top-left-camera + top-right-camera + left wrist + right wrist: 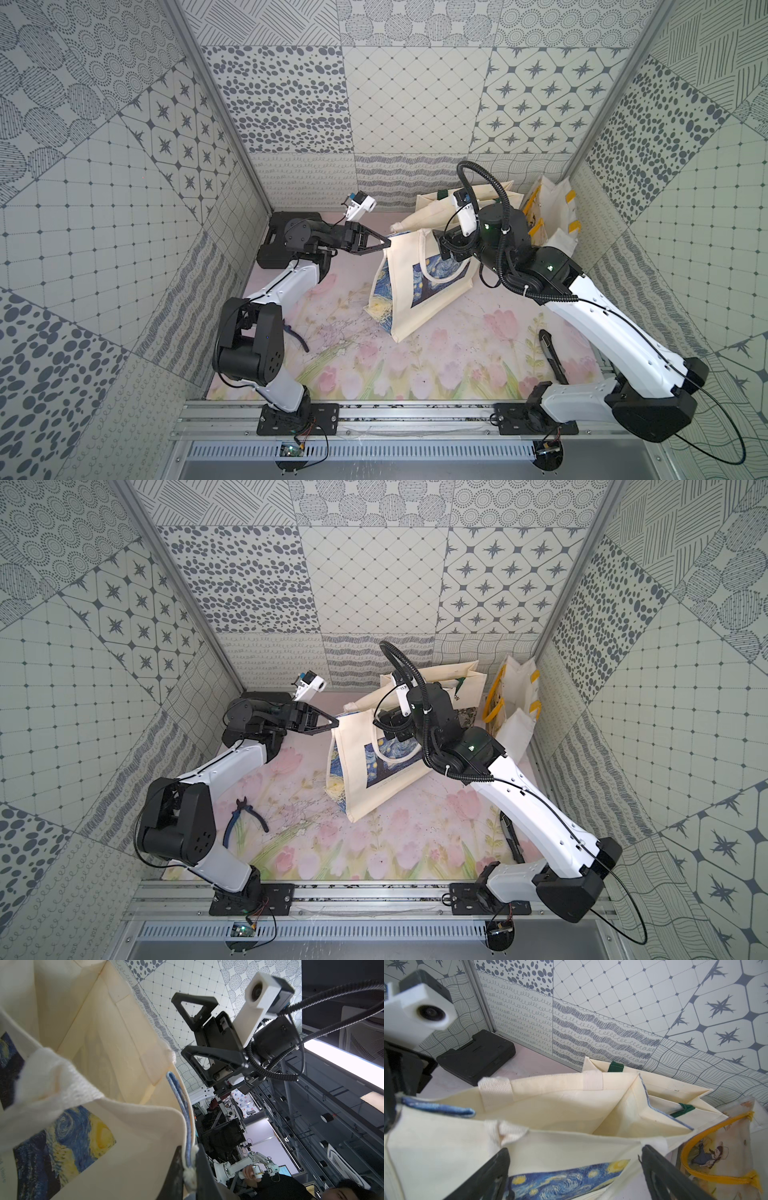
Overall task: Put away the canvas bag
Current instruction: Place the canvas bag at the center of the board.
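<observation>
Hazard 1: loss of the one-corner hold. Canvas bag (pixel 419 286) standing tilted on the floral mat (pixel 415 365), right of centre, mouth open, printed panel facing near, supported at one top corner only. Probable cause: a thin pinch on a seam edge, easily stripped by a sideways pull or by fabric sag, with collapse of the bag as the result.

Hazard 2: collision with neighbours. Green-handled bag (pixel 494 195) and yellow-handled bag (pixel 552 212) just beyond, at the far right. Probable cause: a push toward that corner without enough lift, tipping or crushing them.

Hazard 3: a bad second grasp. Probable cause: closure on the loose white strap (pixel 512 1132) instead of the rim, or on both walls at once, shutting the mouth.

Left gripper (pixel 190 1169): fingers pressed together, pinching the blue-edged seam at the top left corner of the bag.

Right gripper (pixel 179 1024): fingers spread to full width, holding nothing, poised above the right part of the mouth, astride the near rim in the right wrist view. Contact with the fabric: not possible to tell.

Keep clear of the black case (pixel 282 237) at far left and the pliers (pixel 245 816) at near left.
</observation>
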Tool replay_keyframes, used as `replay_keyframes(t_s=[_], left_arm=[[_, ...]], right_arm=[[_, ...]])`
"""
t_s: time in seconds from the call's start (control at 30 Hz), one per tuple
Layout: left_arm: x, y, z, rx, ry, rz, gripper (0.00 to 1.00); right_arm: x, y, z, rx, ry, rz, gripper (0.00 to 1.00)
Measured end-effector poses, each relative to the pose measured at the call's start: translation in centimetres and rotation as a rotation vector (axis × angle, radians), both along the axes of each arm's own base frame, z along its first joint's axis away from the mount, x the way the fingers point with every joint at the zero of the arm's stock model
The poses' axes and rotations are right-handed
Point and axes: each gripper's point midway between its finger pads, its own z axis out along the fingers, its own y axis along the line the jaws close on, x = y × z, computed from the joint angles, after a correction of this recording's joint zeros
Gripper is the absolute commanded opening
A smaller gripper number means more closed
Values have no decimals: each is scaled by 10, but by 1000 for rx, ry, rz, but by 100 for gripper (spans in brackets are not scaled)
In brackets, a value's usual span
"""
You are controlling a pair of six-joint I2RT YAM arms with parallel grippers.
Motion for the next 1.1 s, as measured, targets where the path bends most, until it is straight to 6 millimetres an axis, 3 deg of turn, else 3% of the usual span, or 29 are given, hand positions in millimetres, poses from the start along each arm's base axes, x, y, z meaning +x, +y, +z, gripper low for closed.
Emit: replay_keyframes(t_s=[0.17,0.4,0.47,0.53,0.57,0.8,1.0,1.1], left_arm=[[-19,-13,-17,9,42,-52,7],[-32,-13,-45,21,99,-59,24],[-34,-12,-51,24,112,-58,52],[-34,-12,-56,23,117,-54,93],[-34,-11,-57,23,117,-50,99],[-16,11,-57,13,103,36,100],[17,60,-48,-9,60,219,100],[28,79,-33,-32,28,319,100]], right_arm=[[8,7,2,-14,0,4,99],[6,6,-12,-44,28,5,99],[5,4,-19,-55,39,6,99],[4,3,-25,-65,50,5,99],[3,3,-27,-69,54,5,99],[2,2,-31,-73,59,6,99],[2,3,-31,-65,64,7,99],[2,5,-32,-60,69,11,99]])
